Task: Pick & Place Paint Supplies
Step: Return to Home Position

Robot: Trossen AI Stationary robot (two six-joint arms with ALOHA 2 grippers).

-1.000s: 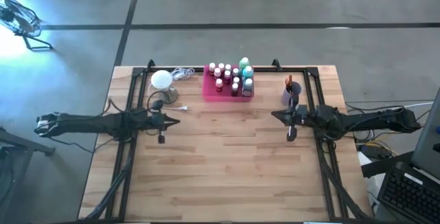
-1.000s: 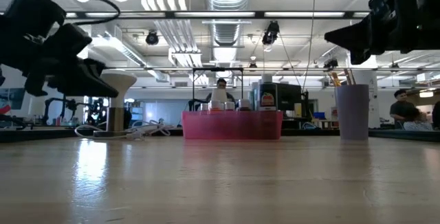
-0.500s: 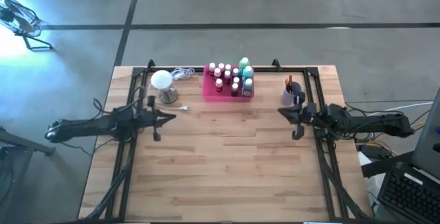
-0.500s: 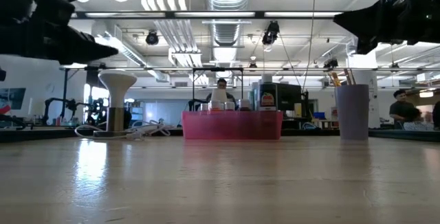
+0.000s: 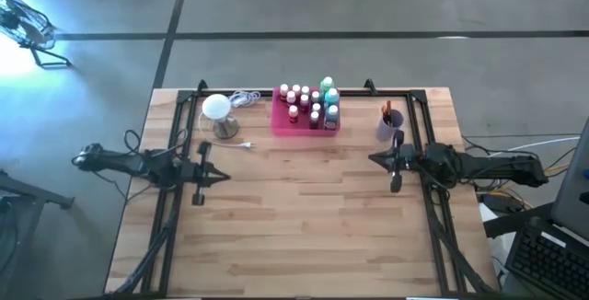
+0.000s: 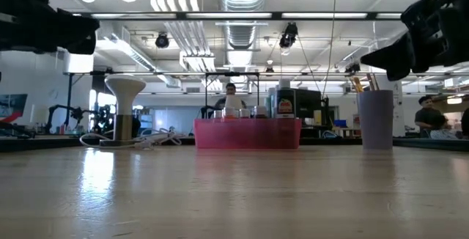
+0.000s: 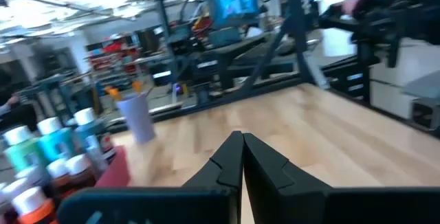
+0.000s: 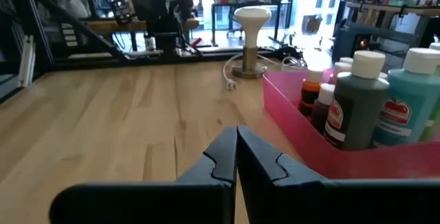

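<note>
Bottles (image 8: 357, 100) are standing half hidden behind the tray (image 8: 292, 114) wall, ahead of the clenched right gripper (image 8: 236, 130); the left gripper (image 7: 241, 137) is hovering clenched too.

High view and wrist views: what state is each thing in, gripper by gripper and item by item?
left gripper: shut, empty, above the table
right gripper: shut, empty, above the table
pink tray: flat on the table, loaded with bottles
paint bottles: upright, capped, inside the tray
purple cup: upright, holding brushes
paintbrushes: standing in the cup
lamp: upright, cord loose beside it
</note>
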